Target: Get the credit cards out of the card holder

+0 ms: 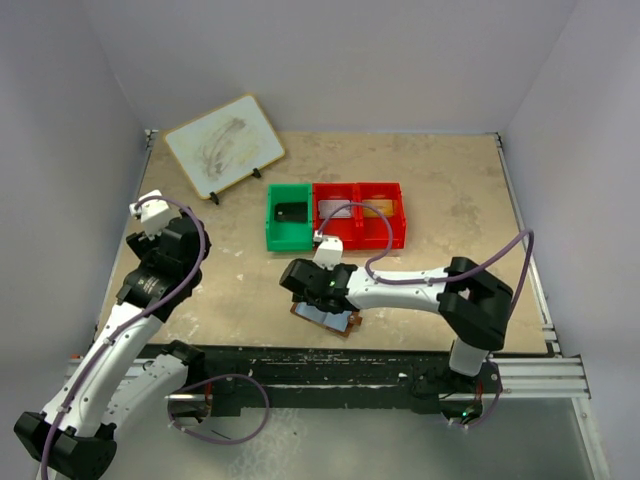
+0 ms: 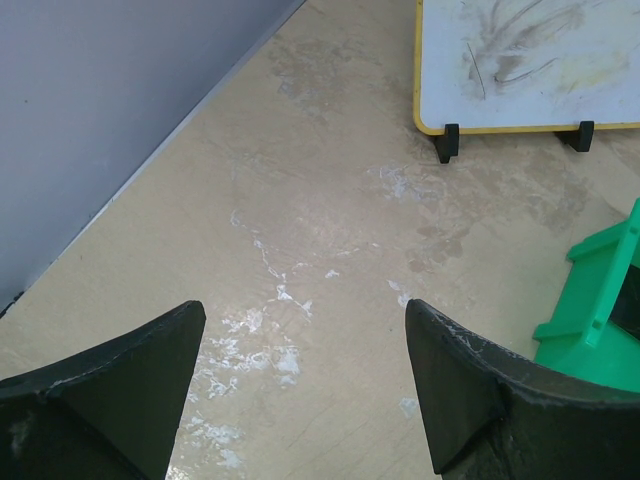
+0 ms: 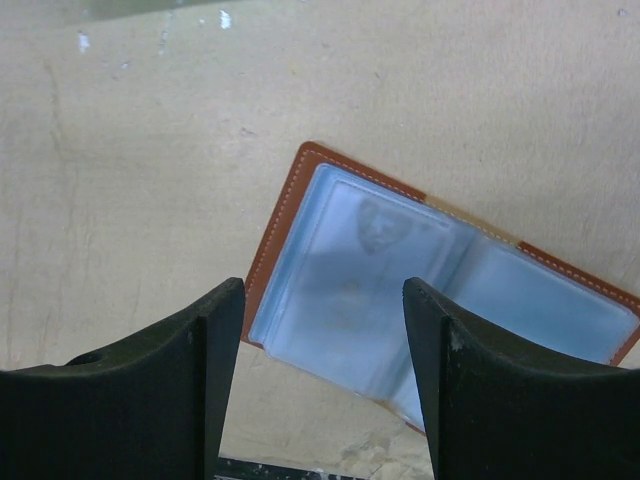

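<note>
Card holder (image 3: 370, 250) open below right tool (image 3: 322, 295) (overhead: half hidden)

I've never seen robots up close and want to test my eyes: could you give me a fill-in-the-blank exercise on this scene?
The card holder lies ____ on the table.
The left gripper holds ____.
Beside the two red bins stands a ____ bin.
Missing words: open; nothing; green.

Table layout
The holder (image 1: 335, 322) lies at the table's (image 1: 450, 200) near edge; bins (image 1: 380, 240) sit behind it, board (image 1: 224, 145) far left.
</note>
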### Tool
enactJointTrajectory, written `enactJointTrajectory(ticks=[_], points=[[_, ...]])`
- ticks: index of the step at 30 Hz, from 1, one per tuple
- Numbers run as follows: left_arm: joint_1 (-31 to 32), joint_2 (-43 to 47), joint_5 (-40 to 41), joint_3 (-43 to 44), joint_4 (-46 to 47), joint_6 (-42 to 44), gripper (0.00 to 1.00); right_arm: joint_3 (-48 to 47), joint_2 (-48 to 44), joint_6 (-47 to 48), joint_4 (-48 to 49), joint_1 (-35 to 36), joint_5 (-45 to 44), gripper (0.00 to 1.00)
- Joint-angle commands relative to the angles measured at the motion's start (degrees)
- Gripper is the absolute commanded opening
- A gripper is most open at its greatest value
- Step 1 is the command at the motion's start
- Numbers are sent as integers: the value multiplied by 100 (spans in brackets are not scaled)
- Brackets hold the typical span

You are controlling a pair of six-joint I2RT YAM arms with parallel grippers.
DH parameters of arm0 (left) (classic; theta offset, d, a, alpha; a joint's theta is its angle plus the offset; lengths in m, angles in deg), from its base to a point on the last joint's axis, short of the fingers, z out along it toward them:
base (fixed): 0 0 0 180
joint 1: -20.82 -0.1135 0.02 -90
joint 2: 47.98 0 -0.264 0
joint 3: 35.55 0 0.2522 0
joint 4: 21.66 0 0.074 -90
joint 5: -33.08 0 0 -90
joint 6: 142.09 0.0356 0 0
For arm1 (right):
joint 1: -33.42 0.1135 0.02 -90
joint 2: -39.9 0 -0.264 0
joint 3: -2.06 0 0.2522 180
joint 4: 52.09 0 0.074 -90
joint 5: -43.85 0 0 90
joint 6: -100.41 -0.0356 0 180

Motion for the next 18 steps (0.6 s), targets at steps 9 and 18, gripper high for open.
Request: enactJointTrajectory(ticks=[9,18], points=[[-35,-47,84,130,189,131,79,-268,406,-1061,-651,43,-132,68],[-36,-35,86,124,185,136,79,-341,933,-1178,-784,43,47,69]])
